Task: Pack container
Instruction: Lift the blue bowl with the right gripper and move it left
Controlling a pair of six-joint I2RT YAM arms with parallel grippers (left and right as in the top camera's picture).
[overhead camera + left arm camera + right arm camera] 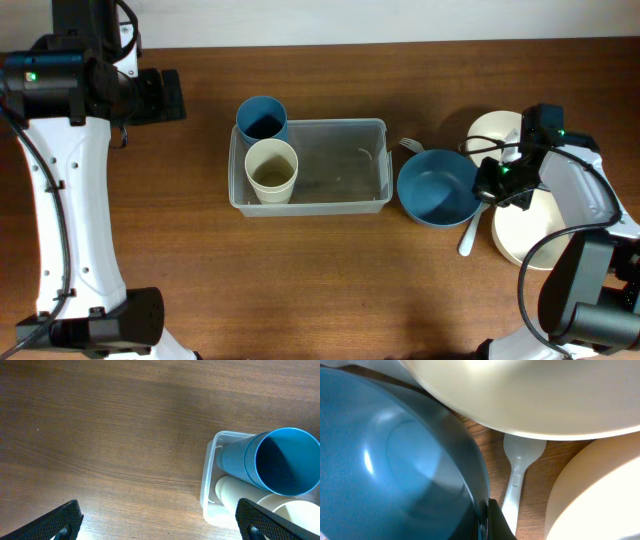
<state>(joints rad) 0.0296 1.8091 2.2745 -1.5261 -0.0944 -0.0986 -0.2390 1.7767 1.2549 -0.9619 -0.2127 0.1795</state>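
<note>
The clear plastic container (pixel 340 165) sits mid-table with a blue cup (pixel 262 119) and a cream cup (pixel 271 170) standing in its left end. The container's corner (pixel 210 485) and both cups, blue cup (pixel 280 460) above, show in the left wrist view. My left gripper (pixel 160 527) hovers wide open over bare wood left of the container, holding nothing. My right gripper (pixel 490 185) is shut on the right rim of the blue bowl (pixel 437 187), which sits just right of the container. The blue bowl (pixel 395 455) fills the left half of the right wrist view, with one dark finger (pixel 497 522) outside its rim.
Two cream bowls (pixel 495 130) (pixel 525 225) sit at the right behind and beside my right gripper. A white plastic spoon (pixel 468 238) lies between the bowls, and a fork (pixel 410 146) lies behind the blue bowl. The white spoon (pixel 517 480) lies on the wood in the right wrist view.
</note>
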